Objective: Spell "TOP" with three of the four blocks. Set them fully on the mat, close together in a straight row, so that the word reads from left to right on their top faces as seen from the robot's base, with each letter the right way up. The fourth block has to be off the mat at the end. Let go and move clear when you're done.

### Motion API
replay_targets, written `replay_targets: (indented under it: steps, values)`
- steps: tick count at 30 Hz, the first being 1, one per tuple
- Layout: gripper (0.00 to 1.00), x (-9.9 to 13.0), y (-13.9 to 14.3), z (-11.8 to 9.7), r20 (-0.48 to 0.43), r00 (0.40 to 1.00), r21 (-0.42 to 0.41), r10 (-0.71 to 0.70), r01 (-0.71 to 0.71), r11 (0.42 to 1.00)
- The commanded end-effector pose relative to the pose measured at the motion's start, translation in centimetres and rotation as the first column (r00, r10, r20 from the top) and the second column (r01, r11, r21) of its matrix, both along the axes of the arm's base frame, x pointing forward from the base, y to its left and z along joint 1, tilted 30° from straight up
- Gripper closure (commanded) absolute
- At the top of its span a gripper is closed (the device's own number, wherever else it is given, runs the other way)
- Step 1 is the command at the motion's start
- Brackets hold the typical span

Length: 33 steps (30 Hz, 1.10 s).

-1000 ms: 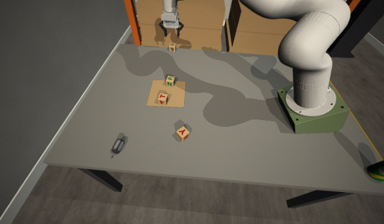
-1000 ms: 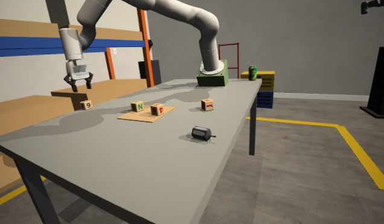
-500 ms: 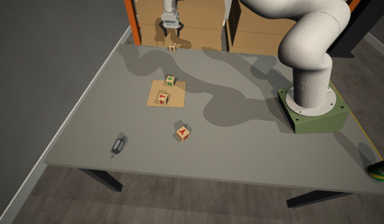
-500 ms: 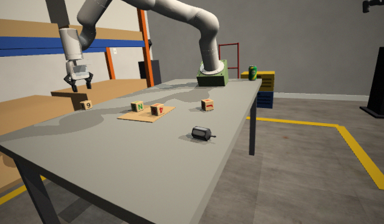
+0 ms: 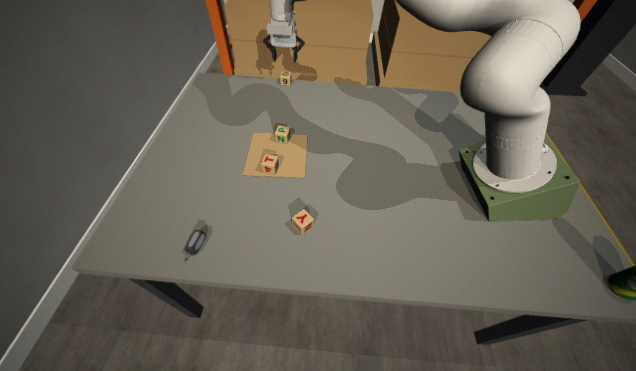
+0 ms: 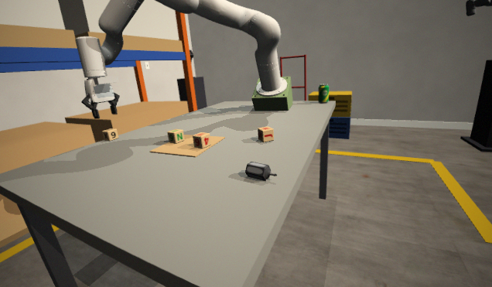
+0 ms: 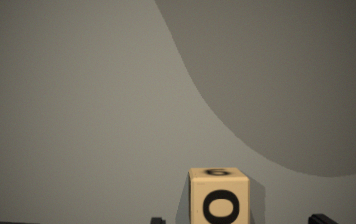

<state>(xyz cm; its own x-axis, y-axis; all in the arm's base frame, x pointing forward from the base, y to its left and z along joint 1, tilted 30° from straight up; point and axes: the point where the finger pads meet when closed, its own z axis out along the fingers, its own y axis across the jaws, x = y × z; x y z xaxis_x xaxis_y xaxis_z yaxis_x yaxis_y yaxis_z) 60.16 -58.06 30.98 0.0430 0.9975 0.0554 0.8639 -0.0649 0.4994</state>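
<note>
Our gripper [image 5: 284, 59] [image 6: 104, 114] [image 7: 235, 220] hangs wide open. Below it, the O block [image 5: 285, 78] [image 6: 111, 134] [image 7: 219, 197] sits by the table's [image 5: 240, 243] [image 6: 155, 211] [image 7: 90, 125] shelf-side edge.

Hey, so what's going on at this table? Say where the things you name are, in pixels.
A robot arm is spelling "TOP" with lettered blocks. Its gripper [image 5: 285, 59] [image 6: 105, 114] is open above the O block [image 5: 285, 78] [image 6: 111, 134] [image 7: 220, 206] near the table's edge, holding nothing, and probably about to fetch it. The T block [image 5: 270, 163] [image 6: 201, 140] and P block [image 5: 282, 134] [image 6: 175, 136] are at the mat [image 5: 295, 165] [image 6: 174, 150] with a gap between them. The Y block [image 5: 303, 221] [image 6: 265, 134], unneeded, sits off it.
</note>
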Motion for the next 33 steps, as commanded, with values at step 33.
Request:
replay_targets:
  steps: [33]
  values:
    - [0.13, 2.1, 0.0, -3.3, 0.002, 1.000, -0.002, 0.000, 0.000, 1.000]
